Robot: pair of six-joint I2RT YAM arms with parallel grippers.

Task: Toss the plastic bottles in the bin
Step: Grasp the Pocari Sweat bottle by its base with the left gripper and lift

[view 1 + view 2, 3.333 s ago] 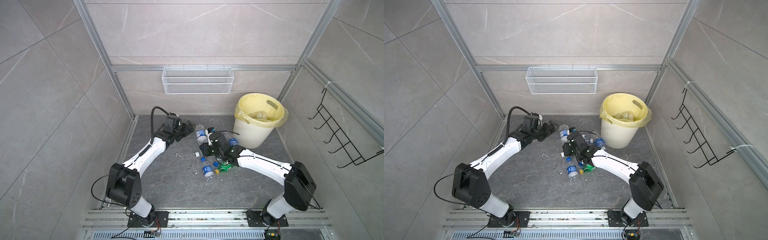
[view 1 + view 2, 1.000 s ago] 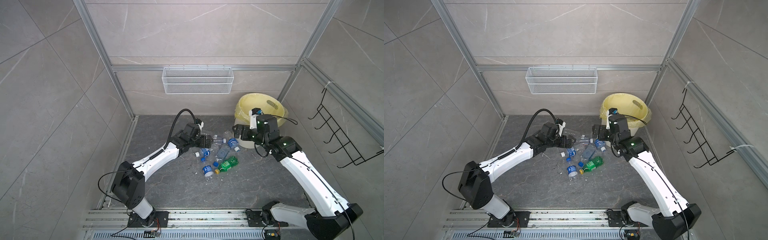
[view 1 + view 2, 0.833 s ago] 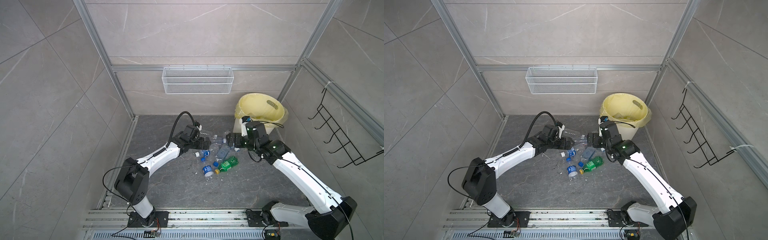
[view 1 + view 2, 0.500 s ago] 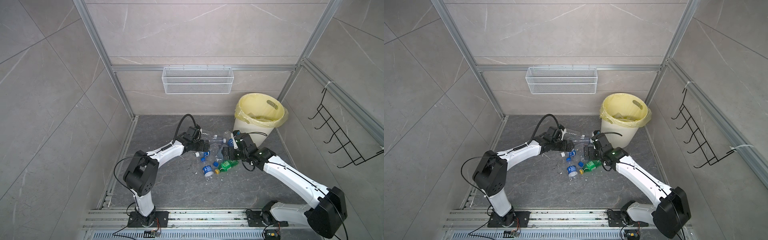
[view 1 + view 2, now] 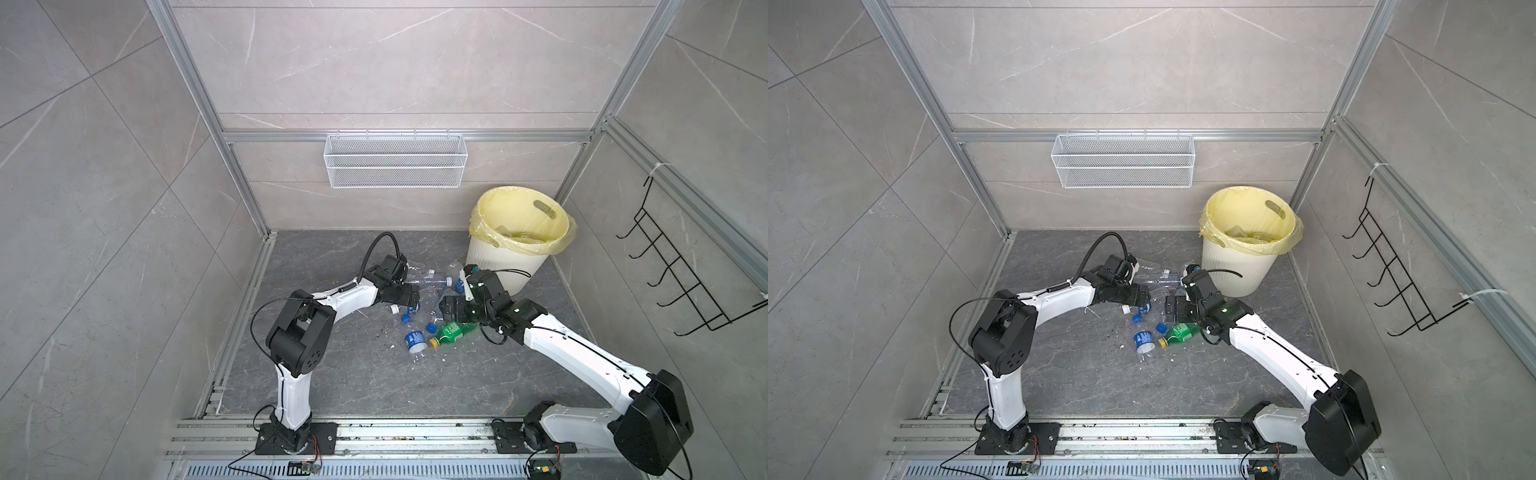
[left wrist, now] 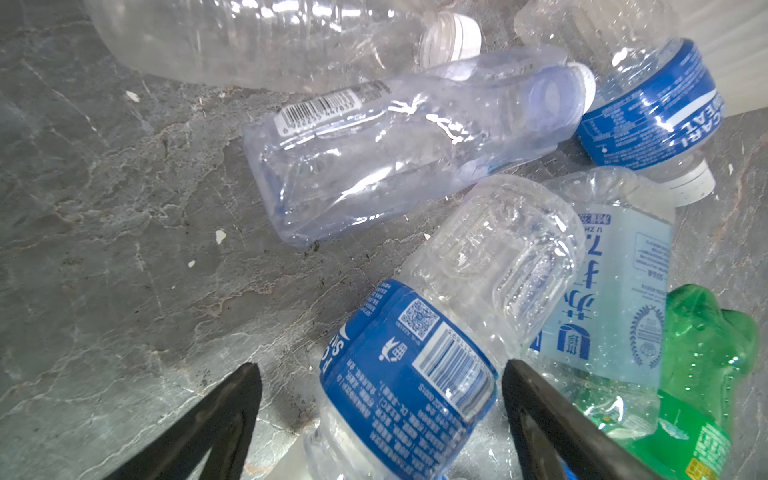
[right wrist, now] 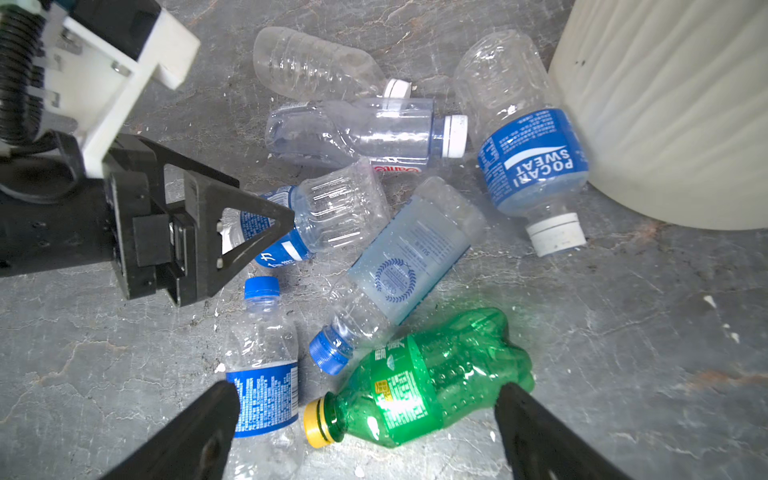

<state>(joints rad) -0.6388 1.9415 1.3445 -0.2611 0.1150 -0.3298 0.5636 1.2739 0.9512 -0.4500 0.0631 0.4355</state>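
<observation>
Your left claw (image 6: 379, 365): spread, straddling a blue-label bottle (image 6: 457, 291).
Your right claw (image 7: 365, 387): spread over the green bottle (image 7: 424, 382).
Bin (image 5: 498, 266): two o'clock from your right claw.

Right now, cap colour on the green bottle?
Yellow cap on the green bottle; best in the right wrist view.

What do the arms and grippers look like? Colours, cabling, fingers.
Left arm and right arm: white link shells, black joints. Left wrist carries a black corrugated hose and white bracket; right a thin black cable. Left gripper and right gripper: black fingers, the left's open triangular frames.
</observation>
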